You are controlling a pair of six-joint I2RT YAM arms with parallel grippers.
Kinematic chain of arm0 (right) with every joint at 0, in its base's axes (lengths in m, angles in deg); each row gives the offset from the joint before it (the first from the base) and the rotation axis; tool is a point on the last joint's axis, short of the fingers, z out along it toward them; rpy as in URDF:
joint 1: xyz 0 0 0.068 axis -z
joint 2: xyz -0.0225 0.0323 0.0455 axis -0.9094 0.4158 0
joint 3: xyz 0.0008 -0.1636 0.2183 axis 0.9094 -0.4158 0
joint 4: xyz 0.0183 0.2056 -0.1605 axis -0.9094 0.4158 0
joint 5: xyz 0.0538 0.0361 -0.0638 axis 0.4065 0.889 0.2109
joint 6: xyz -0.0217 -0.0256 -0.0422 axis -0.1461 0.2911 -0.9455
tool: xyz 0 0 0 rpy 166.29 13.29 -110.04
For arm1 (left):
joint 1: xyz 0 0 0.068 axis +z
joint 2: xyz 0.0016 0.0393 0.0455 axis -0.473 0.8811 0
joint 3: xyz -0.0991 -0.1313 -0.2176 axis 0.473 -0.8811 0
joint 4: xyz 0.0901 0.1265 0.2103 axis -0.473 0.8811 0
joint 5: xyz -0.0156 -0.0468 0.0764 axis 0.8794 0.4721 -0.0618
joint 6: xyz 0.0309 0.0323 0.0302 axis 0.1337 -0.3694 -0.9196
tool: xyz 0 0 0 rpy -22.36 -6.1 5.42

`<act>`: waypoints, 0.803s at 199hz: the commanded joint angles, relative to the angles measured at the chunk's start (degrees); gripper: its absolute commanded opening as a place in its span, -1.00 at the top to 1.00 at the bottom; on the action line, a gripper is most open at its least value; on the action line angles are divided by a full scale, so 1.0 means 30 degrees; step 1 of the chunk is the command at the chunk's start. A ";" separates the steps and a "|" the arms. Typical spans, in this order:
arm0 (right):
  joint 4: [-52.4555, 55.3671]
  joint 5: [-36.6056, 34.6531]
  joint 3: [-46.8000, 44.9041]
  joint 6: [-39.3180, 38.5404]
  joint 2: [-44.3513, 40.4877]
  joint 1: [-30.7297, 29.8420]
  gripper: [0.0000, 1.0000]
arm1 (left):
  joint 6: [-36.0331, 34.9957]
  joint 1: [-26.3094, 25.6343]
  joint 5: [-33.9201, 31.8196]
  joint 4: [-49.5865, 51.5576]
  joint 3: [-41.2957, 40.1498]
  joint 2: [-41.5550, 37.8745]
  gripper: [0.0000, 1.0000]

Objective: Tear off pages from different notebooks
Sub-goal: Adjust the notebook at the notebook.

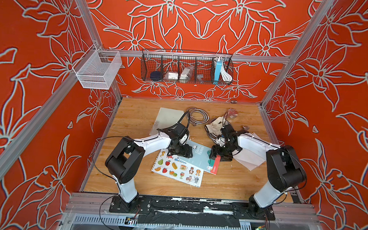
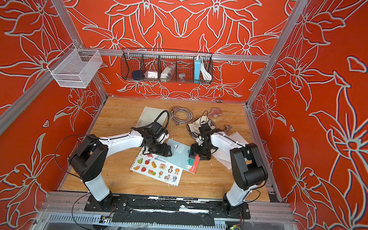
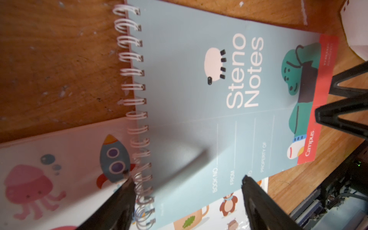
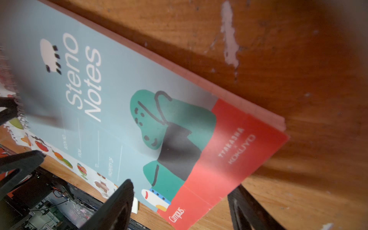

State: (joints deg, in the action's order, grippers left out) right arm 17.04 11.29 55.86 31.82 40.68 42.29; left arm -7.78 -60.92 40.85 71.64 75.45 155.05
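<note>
The light blue "Steno Notes" notebook (image 1: 200,158) lies shut on the wooden table, partly over the white picture notebook (image 1: 179,172). A plain grey-green notebook (image 1: 167,119) lies further back. My left gripper (image 3: 186,177) is open and low over the blue notebook's spiral corner, one finger by the wire coils (image 3: 139,139). At the far end my right gripper (image 4: 181,185) stands open astride the red-strip corner (image 4: 225,159). Loose white pages (image 1: 250,159) lie under my right arm. In both top views the grippers (image 1: 182,154) (image 1: 216,157) face each other across the blue cover.
A coiled metal hose (image 1: 198,116), an off-white glove (image 1: 215,123) and a reddish tool (image 1: 233,112) lie at the back of the table. A black wire basket (image 1: 186,68) and a white mesh basket (image 1: 99,70) hang on the walls.
</note>
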 commanded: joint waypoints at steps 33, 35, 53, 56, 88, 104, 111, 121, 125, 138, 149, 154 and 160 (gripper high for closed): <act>-0.0661 0.0817 0.0064 -0.0035 0.0526 -0.0197 -0.58 | -0.0208 -0.0355 0.1038 -0.0343 0.0122 -0.0129 -0.57; -0.0680 0.0846 0.0043 -0.0021 0.0529 -0.0198 -0.58 | -0.0203 -0.0355 0.1024 -0.0343 0.0122 -0.0128 -0.57; -0.0825 0.1031 -0.0118 0.0073 0.0456 -0.0194 -0.58 | -0.0244 -0.0370 0.1012 -0.0343 0.0137 -0.0086 -0.57; -0.0824 0.1053 -0.0120 0.0065 0.0431 -0.0198 -0.58 | -0.0217 -0.0360 0.1003 -0.0321 0.0149 -0.0072 -0.57; -0.0671 0.1345 -0.0070 0.0191 -0.0333 -0.0282 -0.60 | -0.0269 -0.0354 0.0893 -0.0313 0.0166 0.0083 -0.57; -0.0426 0.1592 0.0105 0.0142 -0.0780 -0.0315 -0.60 | -0.0302 -0.0354 0.0850 -0.0284 0.0215 0.0193 -0.57; -0.0238 0.1603 0.0207 0.0086 -0.0972 -0.0359 -0.60 | -0.0309 -0.0358 0.0811 -0.0266 0.0236 0.0227 -0.57; 0.0055 0.1660 0.0409 -0.0019 -0.1273 -0.0429 -0.60 | -0.0306 -0.0369 0.0740 -0.0255 0.0239 0.0238 -0.57; 0.0158 0.1673 0.0497 -0.0081 -0.1401 -0.0442 -0.60 | -0.0297 -0.0355 0.0700 -0.0255 0.0239 0.0224 -0.57; 0.0456 0.1704 0.0748 -0.0333 -0.1709 -0.0542 -0.61 | -0.0293 -0.0354 0.0693 -0.0255 0.0240 0.0231 -0.57; 0.0588 0.1763 0.0948 -0.0568 -0.1783 -0.0579 -0.62 | -0.0278 -0.0371 0.0688 -0.0255 0.0239 0.0253 -0.57; 0.0608 0.1763 0.1013 -0.0640 -0.1751 -0.0579 -0.62 | -0.0260 -0.0356 0.0680 -0.0255 0.0239 0.0276 -0.57; 0.0597 0.1706 0.1072 -0.0680 -0.1632 -0.0605 -0.62 | -0.0264 -0.0358 0.0661 -0.0255 0.0217 0.0282 -0.57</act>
State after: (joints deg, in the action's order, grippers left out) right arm 18.65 12.60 56.56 31.78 36.59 41.72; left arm -8.00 -60.98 40.63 71.80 75.45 155.14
